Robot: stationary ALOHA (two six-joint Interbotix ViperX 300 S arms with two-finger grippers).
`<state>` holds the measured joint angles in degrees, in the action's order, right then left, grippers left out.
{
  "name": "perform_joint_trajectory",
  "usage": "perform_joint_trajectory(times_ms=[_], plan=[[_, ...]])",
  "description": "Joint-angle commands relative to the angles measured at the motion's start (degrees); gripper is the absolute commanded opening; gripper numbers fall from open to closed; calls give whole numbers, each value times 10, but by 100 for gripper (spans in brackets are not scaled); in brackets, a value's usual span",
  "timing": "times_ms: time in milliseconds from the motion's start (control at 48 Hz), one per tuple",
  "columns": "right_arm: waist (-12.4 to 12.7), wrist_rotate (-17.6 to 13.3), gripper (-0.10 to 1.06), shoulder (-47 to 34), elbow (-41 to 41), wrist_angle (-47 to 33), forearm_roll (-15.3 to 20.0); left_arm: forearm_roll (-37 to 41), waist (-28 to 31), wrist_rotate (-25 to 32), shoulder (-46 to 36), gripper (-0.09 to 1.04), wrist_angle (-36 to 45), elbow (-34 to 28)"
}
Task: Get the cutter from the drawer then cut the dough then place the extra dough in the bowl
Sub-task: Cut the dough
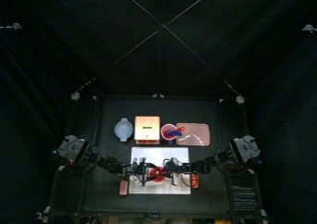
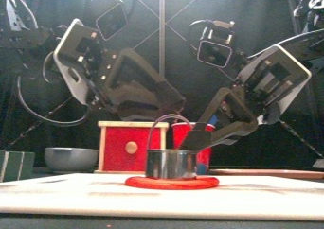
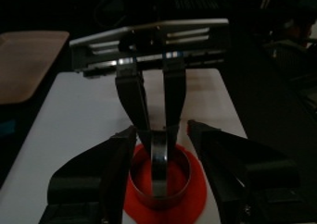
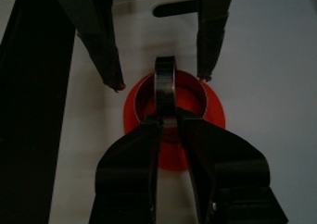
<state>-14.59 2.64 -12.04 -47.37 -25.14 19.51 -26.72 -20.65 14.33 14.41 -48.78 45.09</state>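
Overhead, front, two wrists: shared dough (image 2: 171,184)

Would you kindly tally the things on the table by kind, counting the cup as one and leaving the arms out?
white cutting board: 1
red dough: 1
metal cutter: 1
wooden box: 1
blue-grey bowl: 1
pink tray: 1
red cup: 1
small reddish item: 2
Total: 9
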Motion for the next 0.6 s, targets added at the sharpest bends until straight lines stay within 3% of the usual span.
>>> perform_joint_trajectory(times_ms=[21, 375, 604], plan=[[2, -5, 59, 9, 4, 22, -8, -2, -1, 4, -38, 86, -30, 10], [11, -4, 59, 51, 34, 82, -18, -23, -16, 0, -91, 83, -58, 85], [29, -6, 68, 76, 60, 138, -43, -57, -34, 0, -68, 70, -58, 84]])
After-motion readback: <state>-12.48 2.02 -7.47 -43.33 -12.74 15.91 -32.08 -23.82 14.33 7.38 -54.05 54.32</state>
